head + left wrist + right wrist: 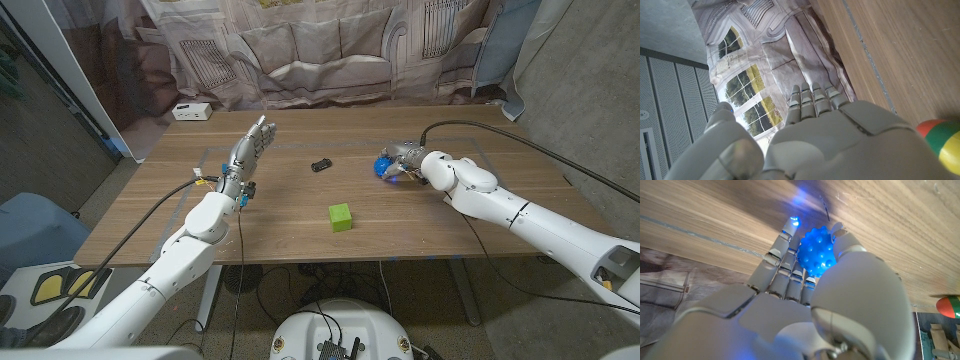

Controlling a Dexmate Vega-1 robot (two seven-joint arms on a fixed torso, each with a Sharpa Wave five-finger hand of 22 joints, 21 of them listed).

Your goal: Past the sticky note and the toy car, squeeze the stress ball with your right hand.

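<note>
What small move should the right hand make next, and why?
Probably close the fingers more firmly. The right hand already has the blue stress ball between fingers and thumb, and the ball looks round, hardly pressed.

bright blue, knobbly stress ball (816,251), glowing and throwing blue light onto pale grey fingers (785,260) of the white-and-grey right hand (402,160). lime green sticky note (341,217). black toy car (321,165). warm brown wood grain across the table (300,200). pale grey left hand (247,155), white arm. beige-grey backdrop (330,45) printed with sofas and windows. white box (191,111) at the far edge.
</note>
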